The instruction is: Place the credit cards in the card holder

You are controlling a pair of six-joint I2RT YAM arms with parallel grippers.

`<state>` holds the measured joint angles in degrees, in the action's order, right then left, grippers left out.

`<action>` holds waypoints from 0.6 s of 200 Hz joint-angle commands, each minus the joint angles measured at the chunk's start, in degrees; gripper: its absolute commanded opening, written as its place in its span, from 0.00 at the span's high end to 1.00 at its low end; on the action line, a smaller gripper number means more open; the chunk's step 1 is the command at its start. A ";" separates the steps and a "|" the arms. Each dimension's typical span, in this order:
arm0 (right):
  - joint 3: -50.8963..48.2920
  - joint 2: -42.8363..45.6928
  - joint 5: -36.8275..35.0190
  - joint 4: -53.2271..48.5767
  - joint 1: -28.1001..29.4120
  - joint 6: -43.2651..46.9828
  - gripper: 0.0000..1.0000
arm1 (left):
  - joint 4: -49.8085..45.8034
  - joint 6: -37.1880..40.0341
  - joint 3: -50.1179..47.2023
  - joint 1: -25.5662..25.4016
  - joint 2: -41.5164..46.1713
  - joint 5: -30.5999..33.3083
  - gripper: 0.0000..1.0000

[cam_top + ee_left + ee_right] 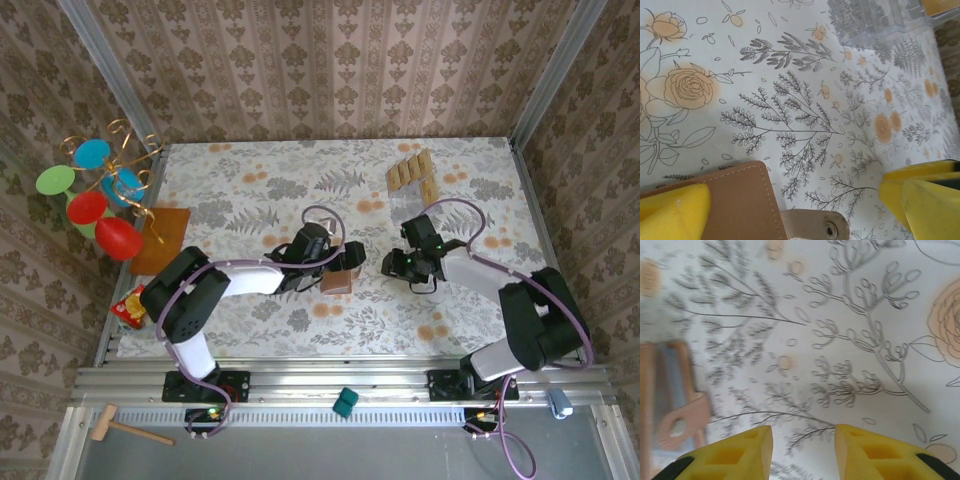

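**As both arms reach inward, wallet lies between them, cards far off**

Seen from above, the left arm folds at its elbow near the table's left edge. Its forearm runs low and level toward the middle, ending in the left claw just above the wallet. The right arm mirrors it: elbow out by the right edge, forearm stretched leftward, right claw pointing down at the cloth near the wallet's right side.

From the left wrist, the left claw stands released, its yellow fingers spread wide. One finger overlaps the wallet, the other is over bare cloth. The snap tab pokes out beside the stitched cover.

From the right wrist, the right claw is part-way apart and grasps nothing, with only floral cloth between its fingers. At that view's left edge the wallet is blurred. A grey strip may be its lining, but I cannot tell if it lies unfolded.

On the far right of the table the cards stand in a row, well apart from the wallet and both claws.
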<state>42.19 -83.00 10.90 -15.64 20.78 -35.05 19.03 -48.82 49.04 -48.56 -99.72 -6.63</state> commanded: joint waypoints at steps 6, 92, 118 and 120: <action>-0.54 5.24 5.79 1.50 1.20 -1.51 0.68 | -16.89 6.26 7.11 -0.86 -0.89 4.69 0.00; -10.82 12.96 5.36 24.31 14.37 -8.00 1.00 | -27.15 8.51 15.49 0.71 -3.37 4.18 0.00; -9.24 11.94 3.80 25.70 17.85 -6.29 1.00 | -27.09 9.30 17.03 2.54 -3.64 2.61 0.00; -9.13 11.69 3.68 25.73 18.02 -6.20 1.00 | -27.11 9.34 17.25 2.71 -3.64 2.51 0.00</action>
<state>31.66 -71.57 16.75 4.73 36.51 -42.22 -5.65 -41.71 63.57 -47.79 -102.91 -3.22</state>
